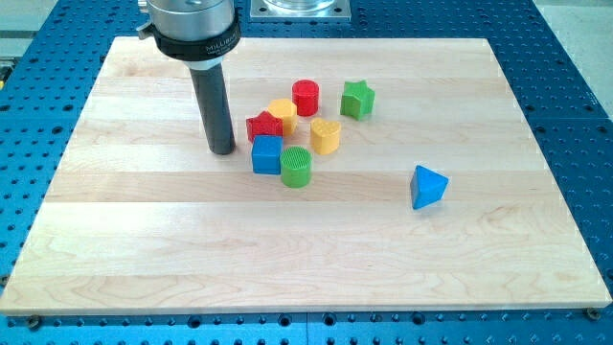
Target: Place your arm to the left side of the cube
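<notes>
- Placement is being judged as nearly complete: my tip (222, 150) is being held on the wooden surface (144, 240) just to the view's left of the blue cube (267, 154), with a narrow strip of bare wood showing between them.
- The blue cube is being found near the middle of the surface, at the view's lower left corner of a tight cluster of blocks.
- Jaws are not being carried on this arm at all; only a straight dark rod is being used, so nothing is being grasped or released.
- Any final correction is best being kept small and sideways, so that the rod is being stopped short of the cube's left face and the cube is not being nudged.
- The red star (264, 126) is being seen just above the cube and close to the rod's right, so drifting toward the view's top right is being advised against.
- The green cylinder (296, 167) is being seen touching, or nearly touching, the cube's right side.
- The yellow heart (326, 136), another yellow block (283, 111), the red cylinder (306, 97) and the green star (357, 99) are being left behind the cube, out of the way.
- The blue pyramid-like block (427, 186) is being left well apart at the view's right.
</notes>
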You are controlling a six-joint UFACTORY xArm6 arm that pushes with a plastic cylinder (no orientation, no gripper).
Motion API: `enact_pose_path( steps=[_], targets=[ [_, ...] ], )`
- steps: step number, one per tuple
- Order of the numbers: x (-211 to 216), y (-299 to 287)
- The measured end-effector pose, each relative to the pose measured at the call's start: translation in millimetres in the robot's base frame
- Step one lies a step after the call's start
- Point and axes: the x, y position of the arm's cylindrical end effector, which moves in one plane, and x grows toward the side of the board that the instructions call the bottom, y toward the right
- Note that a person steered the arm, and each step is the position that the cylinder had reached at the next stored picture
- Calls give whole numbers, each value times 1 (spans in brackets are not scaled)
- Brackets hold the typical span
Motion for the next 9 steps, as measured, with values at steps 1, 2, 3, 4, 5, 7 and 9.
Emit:
enact_pose_path(
  steps=[1, 2, 3, 4, 5, 7, 9],
  targets=[
    [12, 0],
    [6, 2],
    [4, 3],
    [3, 19],
    [3, 22],
    [15, 34],
    [12, 34]
  ],
)
